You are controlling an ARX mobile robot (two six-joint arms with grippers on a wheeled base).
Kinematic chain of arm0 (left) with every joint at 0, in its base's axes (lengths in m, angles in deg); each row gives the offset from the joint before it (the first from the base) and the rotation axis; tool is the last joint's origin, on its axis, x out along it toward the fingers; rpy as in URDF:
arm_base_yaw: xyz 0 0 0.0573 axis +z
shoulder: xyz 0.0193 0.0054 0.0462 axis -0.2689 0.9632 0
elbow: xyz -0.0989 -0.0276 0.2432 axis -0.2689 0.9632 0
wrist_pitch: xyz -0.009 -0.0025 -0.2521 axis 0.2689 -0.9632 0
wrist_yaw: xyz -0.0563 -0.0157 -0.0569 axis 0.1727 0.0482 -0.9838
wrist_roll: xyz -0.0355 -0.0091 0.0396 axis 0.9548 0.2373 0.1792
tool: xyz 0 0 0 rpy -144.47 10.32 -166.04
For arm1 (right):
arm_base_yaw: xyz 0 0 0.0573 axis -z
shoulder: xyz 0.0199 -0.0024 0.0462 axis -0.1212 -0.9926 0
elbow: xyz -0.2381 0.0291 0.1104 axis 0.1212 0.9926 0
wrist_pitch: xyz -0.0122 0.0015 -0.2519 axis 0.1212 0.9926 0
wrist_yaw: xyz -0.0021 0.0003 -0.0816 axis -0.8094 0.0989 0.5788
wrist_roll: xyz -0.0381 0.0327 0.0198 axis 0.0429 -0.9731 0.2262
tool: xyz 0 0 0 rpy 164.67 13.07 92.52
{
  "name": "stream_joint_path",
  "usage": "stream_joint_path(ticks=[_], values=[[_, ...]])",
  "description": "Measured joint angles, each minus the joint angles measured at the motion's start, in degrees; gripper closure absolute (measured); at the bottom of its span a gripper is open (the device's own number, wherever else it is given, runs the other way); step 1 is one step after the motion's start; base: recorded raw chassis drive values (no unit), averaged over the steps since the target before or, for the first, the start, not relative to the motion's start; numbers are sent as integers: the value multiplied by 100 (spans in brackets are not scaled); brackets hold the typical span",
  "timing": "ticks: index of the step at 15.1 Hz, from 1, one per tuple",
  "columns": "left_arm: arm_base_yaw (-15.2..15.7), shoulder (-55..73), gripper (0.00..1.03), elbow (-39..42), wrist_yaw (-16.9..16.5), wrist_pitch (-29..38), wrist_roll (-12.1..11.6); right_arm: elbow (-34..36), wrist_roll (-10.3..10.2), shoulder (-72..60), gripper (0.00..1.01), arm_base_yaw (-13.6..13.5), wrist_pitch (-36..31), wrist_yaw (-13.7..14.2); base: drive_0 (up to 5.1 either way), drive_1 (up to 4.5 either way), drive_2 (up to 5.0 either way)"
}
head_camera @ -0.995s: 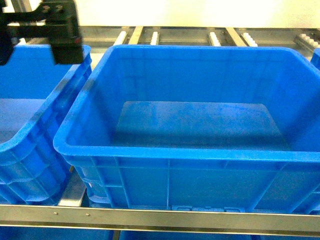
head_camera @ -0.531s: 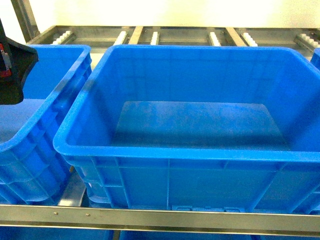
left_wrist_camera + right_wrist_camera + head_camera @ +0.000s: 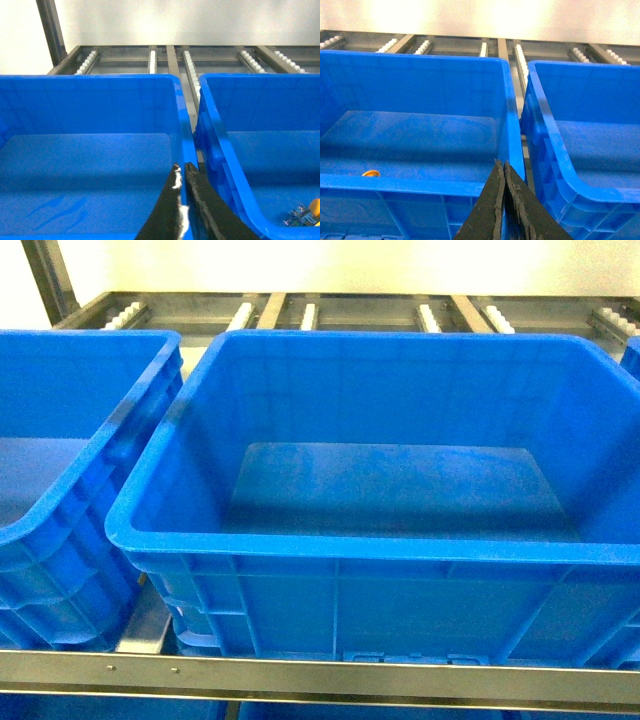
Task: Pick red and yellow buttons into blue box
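Observation:
A yellow-capped button (image 3: 314,206) with a small block beside it lies on the floor of the right-hand blue box (image 3: 212,125) in the left wrist view, at the frame's bottom right. In the right wrist view a small orange-yellow cap (image 3: 370,173) peeks over the near wall of the left-hand blue box (image 3: 420,183). No red button shows in any view. My left gripper (image 3: 181,168) is shut and empty, above the gap between two boxes. My right gripper (image 3: 503,164) is also shut and empty, in front of its box's right corner. Neither gripper appears in the head view.
The head view shows a large blue box (image 3: 370,546) in the middle with a bare visible floor, its near floor hidden by the front wall. A second blue box (image 3: 105,445) stands to its left. Both rest on a metal roller rack (image 3: 300,676).
The black left arm that filled the head view's upper left a second ago slid left and has left that view. The boxes have not moved.

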Motion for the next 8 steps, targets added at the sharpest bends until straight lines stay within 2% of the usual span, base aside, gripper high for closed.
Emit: stream_joint_path(ticks=[2,3,4,6,8], values=[[136,-455,101,199,-120,-247,-15,0,17,496,99,13,435,72,0,0,0],[398,-664,101,282,-479,-398,-20,2,17,721,99,13,658,70,0,0,0],[636,-901,101,367,-588,-560,-24,2,17,975,99,13,883,74,0,0,0],[645,-1298,101,463,-629,-820,-24,4,17,1401,99,13,1294,72,0,0,0],[634,-1495,101,675,-640,-767,-24,4,17,1751,99,13,1635,74,0,0,0]])
